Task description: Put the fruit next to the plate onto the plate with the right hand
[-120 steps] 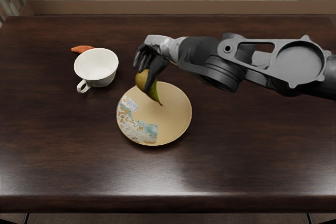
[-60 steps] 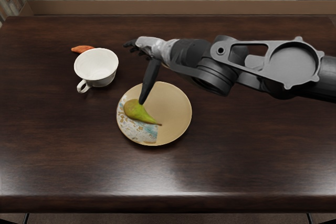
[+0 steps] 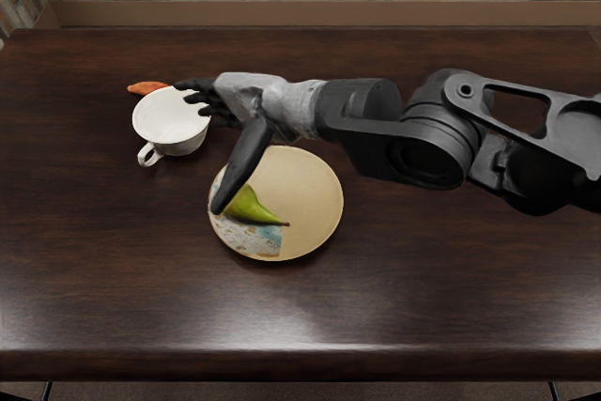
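A green-yellow pear [image 3: 252, 208] lies on its side on the tan plate [image 3: 310, 196], toward the plate's left part, stem end pointing right. My right hand [image 3: 218, 115] hovers above the plate's left edge with fingers spread and holding nothing. Its thumb [image 3: 237, 168] hangs down beside the pear; the other fingers reach out over the rim of the white cup. The right arm comes in from the picture's right edge. No left arm shows.
A white cup [image 3: 167, 123] with a handle stands left of the plate. Behind it lies a small orange object [image 3: 146, 87]. The dark wooden table [image 3: 423, 288] runs back to a brick wall.
The hand let go of the pear, which dropped onto the plate and now lies still. The open hand has since swung left and lower, over the cup.
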